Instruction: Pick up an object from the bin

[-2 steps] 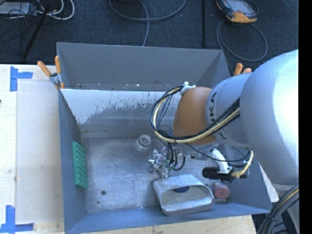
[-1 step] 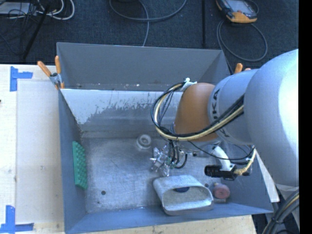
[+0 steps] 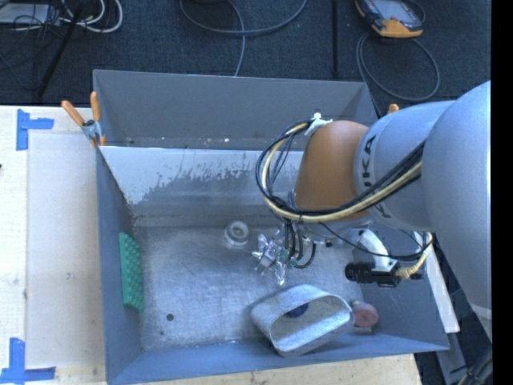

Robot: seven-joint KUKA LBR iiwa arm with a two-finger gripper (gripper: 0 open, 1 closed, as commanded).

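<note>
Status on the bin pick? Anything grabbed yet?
Done: the gripper sits low in the bin, mid-floor, between a small grey ring and a grey slipper-like thing. In hand: nothing visibly held; both things lie on the floor. Left: the grasp itself and the lift out.

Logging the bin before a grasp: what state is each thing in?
gripper, low over the bin floor, mid-bin.
grey ring, flat, hole up, apart from the gripper.
green block, lying along the left wall.
grey slipper, by the near wall, opening upward.
pink disc, resting beside the slipper's right end.
</note>
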